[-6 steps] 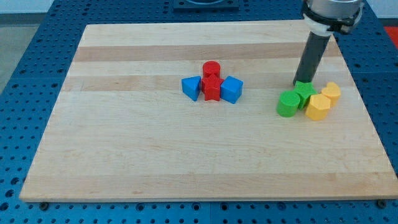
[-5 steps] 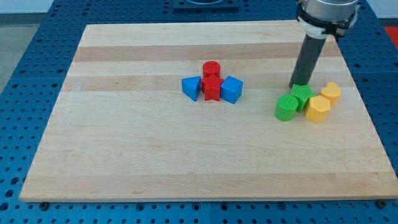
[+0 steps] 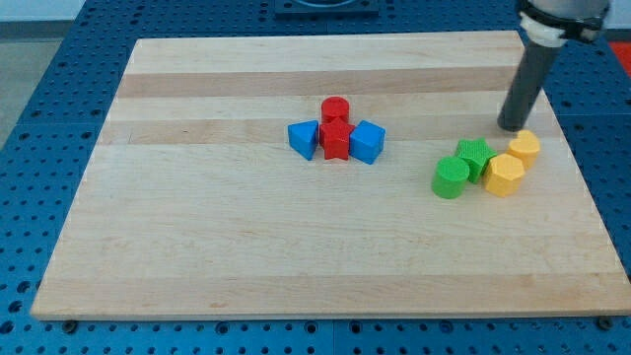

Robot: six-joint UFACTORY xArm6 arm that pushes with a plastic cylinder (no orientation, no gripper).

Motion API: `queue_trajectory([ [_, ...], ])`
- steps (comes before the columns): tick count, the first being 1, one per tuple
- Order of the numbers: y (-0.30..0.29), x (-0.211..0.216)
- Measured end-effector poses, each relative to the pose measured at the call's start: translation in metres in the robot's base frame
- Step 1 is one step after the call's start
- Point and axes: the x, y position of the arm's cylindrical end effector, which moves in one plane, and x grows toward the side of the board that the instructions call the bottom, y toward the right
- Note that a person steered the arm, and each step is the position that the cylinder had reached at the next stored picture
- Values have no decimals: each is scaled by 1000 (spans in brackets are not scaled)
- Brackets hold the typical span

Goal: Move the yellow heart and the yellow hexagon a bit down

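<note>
Two yellow blocks lie at the view's right side of the wooden board. The upper, smaller one looks like the yellow heart (image 3: 525,148). The lower, larger one looks like the yellow hexagon (image 3: 504,175). They touch each other. My tip (image 3: 511,129) stands just above and slightly left of the yellow heart, close to it; I cannot tell if it touches. The dark rod rises from the tip toward the view's top right.
A green star (image 3: 475,156) touches the hexagon's left side, and a green cylinder (image 3: 451,178) sits at the star's lower left. Mid-board is a cluster: red cylinder (image 3: 335,109), red star (image 3: 336,140), blue triangle (image 3: 304,138), blue cube (image 3: 367,142). The board's right edge (image 3: 582,168) is near.
My tip has moved right, from just above the green star to just above the yellow heart. The green star and green cylinder have shifted slightly left and down.
</note>
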Motion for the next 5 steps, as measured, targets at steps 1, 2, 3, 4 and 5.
queue_trajectory([
  [1, 7, 13],
  [2, -5, 31],
  [3, -17, 46],
  [4, -20, 61],
  [5, -20, 73],
])
